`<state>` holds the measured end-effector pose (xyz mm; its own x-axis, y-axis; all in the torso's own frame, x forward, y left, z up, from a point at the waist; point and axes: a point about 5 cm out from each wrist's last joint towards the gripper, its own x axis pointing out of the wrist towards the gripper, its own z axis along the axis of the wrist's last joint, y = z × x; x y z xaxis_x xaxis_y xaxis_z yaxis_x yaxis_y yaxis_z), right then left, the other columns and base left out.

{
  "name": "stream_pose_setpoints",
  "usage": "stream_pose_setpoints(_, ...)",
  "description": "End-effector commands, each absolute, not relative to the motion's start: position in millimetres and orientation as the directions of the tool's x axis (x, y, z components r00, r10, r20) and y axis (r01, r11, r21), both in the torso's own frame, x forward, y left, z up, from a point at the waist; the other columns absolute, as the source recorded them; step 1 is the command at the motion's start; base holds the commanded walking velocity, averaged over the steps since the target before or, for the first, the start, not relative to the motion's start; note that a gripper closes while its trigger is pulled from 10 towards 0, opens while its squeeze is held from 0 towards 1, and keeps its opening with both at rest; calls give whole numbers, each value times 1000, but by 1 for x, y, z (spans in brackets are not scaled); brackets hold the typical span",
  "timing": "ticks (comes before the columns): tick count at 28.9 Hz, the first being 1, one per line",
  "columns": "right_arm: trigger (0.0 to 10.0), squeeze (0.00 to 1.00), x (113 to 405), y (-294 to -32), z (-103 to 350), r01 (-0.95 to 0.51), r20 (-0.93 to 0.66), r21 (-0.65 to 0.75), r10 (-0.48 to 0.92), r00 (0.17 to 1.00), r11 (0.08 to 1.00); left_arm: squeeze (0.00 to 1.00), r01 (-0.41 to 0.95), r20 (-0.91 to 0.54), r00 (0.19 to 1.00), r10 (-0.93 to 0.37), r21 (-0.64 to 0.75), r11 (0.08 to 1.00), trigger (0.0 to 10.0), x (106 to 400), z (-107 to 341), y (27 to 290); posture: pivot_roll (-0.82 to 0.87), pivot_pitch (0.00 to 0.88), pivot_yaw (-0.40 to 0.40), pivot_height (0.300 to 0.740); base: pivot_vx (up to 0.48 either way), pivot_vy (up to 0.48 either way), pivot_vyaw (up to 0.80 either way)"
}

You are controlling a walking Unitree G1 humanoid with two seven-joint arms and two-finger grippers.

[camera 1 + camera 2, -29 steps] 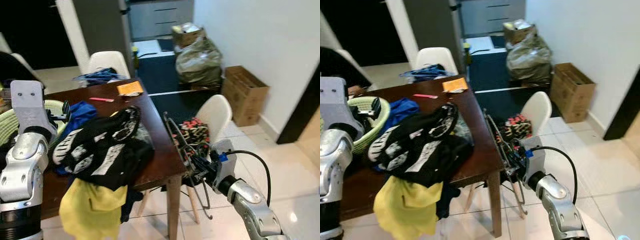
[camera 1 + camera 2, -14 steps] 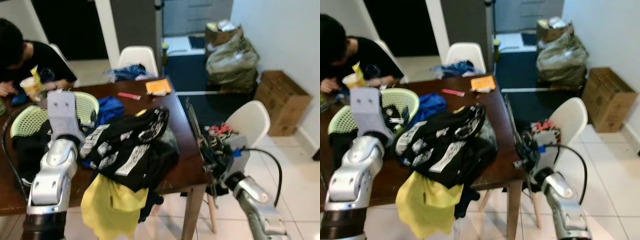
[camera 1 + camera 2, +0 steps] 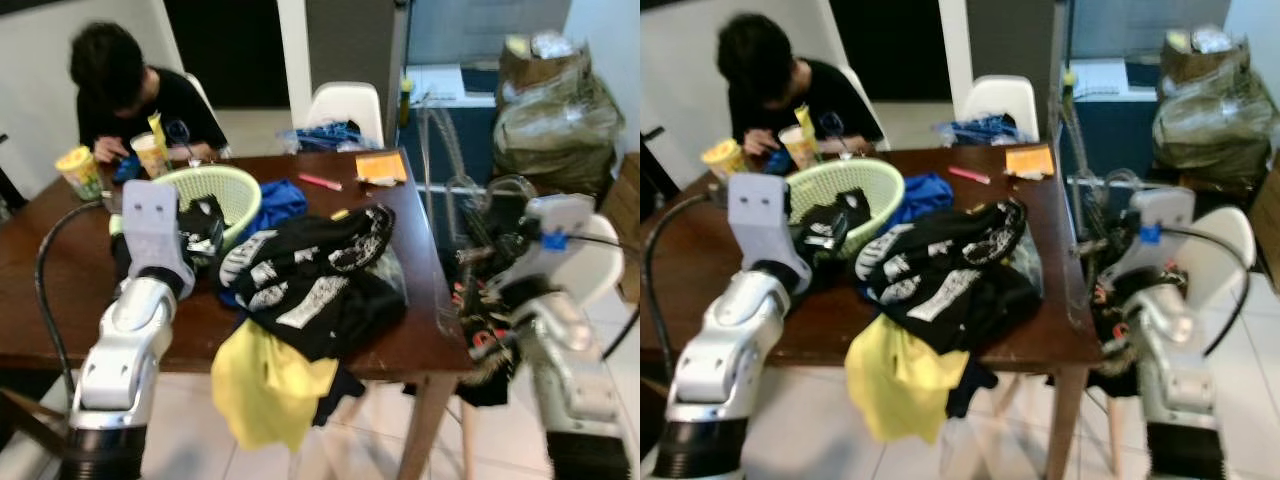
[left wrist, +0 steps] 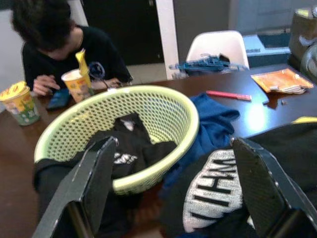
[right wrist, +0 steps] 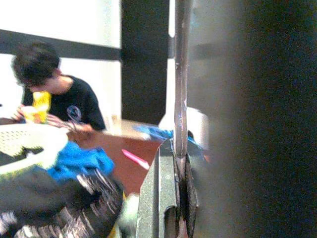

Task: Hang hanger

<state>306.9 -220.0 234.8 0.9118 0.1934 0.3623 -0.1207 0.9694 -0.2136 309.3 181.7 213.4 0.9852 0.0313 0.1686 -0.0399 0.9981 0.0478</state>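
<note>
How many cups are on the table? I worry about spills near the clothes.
2. Both stand at the far left of the table, in front of the seated person: one cup at the corner, the other cup beside the basket. The clothes pile could hide more.

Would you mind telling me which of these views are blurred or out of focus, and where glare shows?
Left and right eye views: motion blur smears the hanger and the right pincer. Right wrist view: the hanger rod pinched between the fingers is fairly sharp; a dark out-of-focus mass covers one side. Left wrist view: sharpest; the basket is clear, with glare on the table.
</note>
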Motion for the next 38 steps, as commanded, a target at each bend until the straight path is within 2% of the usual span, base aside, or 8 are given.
stream_pose_setpoints(1,10000,0,308,-211,248,-85,390,-331,219,895,940,0,-51,165,985,43,49,997,10000,308,211,185,-30,0,71,740,0,0,738)
stream_pose_setpoints(6,10000,0,305,-193,294,-170,528,-198,251,811,965,0,-47,171,985,38,52,998,10000,307,212,184,-25,0,65,740,0,0,738)
stream_pose_setpoints(10,10000,0,303,-172,301,-354,487,-137,374,789,925,0,-48,175,984,38,55,997,10000,307,213,186,-26,0,63,740,0,0,733)
stream_pose_setpoints(13,10000,0,303,-172,301,-354,487,-137,374,789,925,0,-48,175,984,38,55,997,10000,307,213,186,-26,0,63,740,0,0,731)
stream_pose_setpoints(15,10000,0,308,-164,281,-401,266,-253,462,846,880,0,-55,178,983,44,59,997,10000,308,214,189,-27,0,58,740,0,0,747)
stream_pose_setpoints(18,10000,0,314,-172,257,-384,22,-334,414,910,861,0,-62,182,982,50,63,996,10000,309,215,192,-28,0,58,740,0,0,410)
stream_pose_setpoints(26,10000,0,318,-181,232,-329,-155,-269,297,942,905,0,-108,216,972,87,86,990,10000,313,224,208,-32,0,49,740,0,0,0)
stream_pose_setpoints(38,10000,0,320,-179,209,-273,-205,-178,236,950,945,0,-183,287,947,145,110,977,10000,319,249,242,-34,0,60,740,0,0,-252)
